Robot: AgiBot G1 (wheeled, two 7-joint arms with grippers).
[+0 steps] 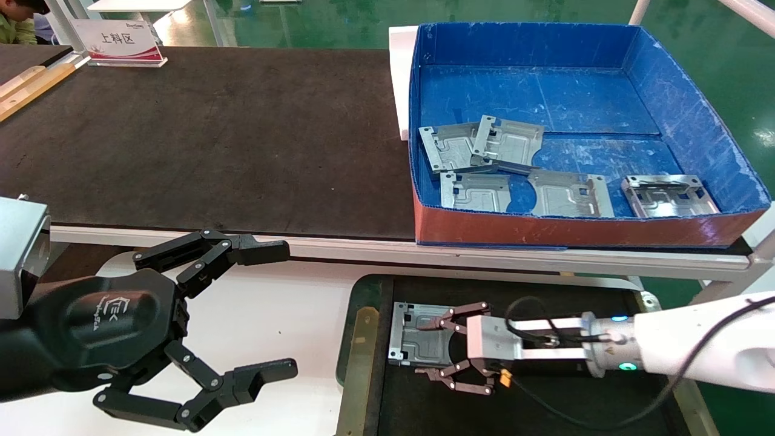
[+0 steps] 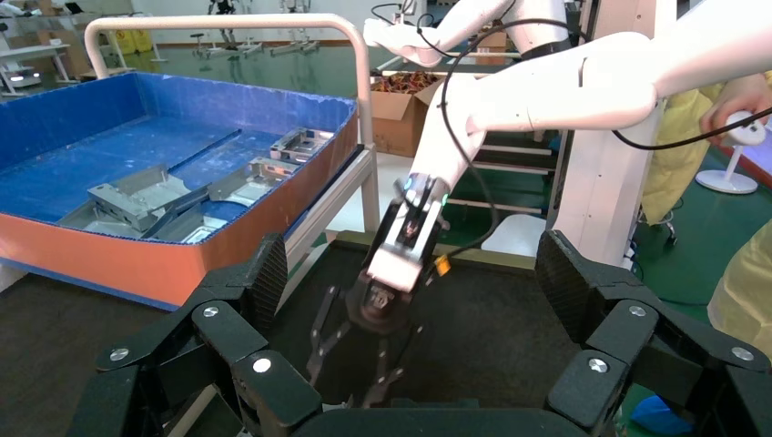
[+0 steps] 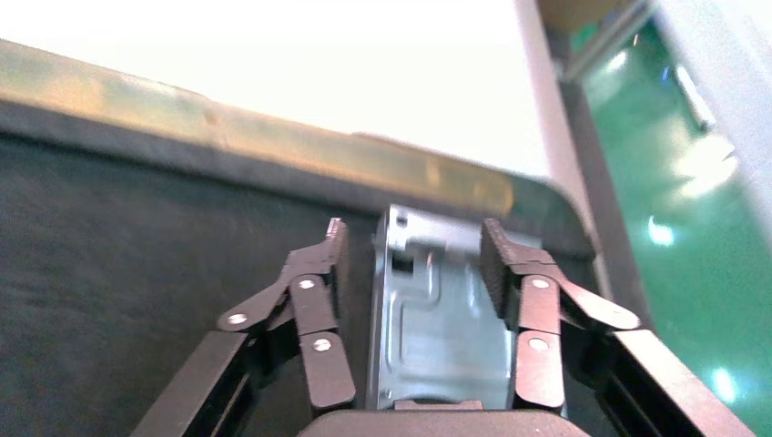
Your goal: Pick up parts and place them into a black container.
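nearest, left gripper [image 1: 242,315] hangs idle at near left, fingers wide apart, holding nothing. one part [image 1: 418,334] lies flat on the black container [image 1: 545,412] floor, close to its left rim. right gripper [image 1: 437,347] sits over it, fingers spread with one over the plate and the other beside its near edge, apparently not clamping; release looks done or nearly so. five more parts [image 1: 508,142] lie in the blue box [image 1: 696,115], far right, two overlapping. risk, as judged: a fingertip catching a bent tab on withdrawal would drag the plate.
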